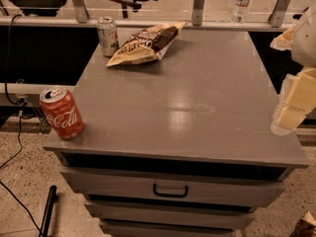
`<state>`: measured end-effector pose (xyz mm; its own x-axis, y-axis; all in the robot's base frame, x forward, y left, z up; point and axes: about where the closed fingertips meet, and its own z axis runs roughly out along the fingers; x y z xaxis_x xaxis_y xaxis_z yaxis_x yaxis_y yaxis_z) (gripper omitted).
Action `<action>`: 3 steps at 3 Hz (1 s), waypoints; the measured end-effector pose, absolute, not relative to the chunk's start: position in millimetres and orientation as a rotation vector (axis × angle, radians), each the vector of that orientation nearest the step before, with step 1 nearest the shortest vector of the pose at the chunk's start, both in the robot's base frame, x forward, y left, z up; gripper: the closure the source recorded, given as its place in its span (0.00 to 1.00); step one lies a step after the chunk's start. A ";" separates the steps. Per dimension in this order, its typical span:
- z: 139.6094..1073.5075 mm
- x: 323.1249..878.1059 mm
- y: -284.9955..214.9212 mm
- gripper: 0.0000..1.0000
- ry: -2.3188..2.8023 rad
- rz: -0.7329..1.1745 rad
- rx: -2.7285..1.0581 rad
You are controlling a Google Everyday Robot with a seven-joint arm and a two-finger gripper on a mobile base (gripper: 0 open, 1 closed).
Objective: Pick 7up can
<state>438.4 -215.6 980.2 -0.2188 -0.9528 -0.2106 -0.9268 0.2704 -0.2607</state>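
The 7up can [107, 35] is small and pale silver-green with a red spot and a silver top. It stands upright at the far left corner of the grey cabinet top [197, 98]. My gripper [291, 105] is at the right edge of the view, over the cabinet's right side, far from the can. Only its pale yellowish parts show.
A red Coca-Cola can [61, 113] stands at the cabinet's near left corner. A chip bag [145, 42] lies right of the 7up can. A water bottle [242, 3] stands behind the railing. Drawers with a handle [170, 190] are below. Cables run along the floor at left.
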 end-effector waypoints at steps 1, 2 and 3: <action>980.2 438.4 -215.6 0.00 2.221 -0.112 -1.717; 980.5 466.9 -215.9 0.00 2.189 -0.114 -1.660; 978.0 539.1 -210.0 0.00 2.123 -0.121 -1.587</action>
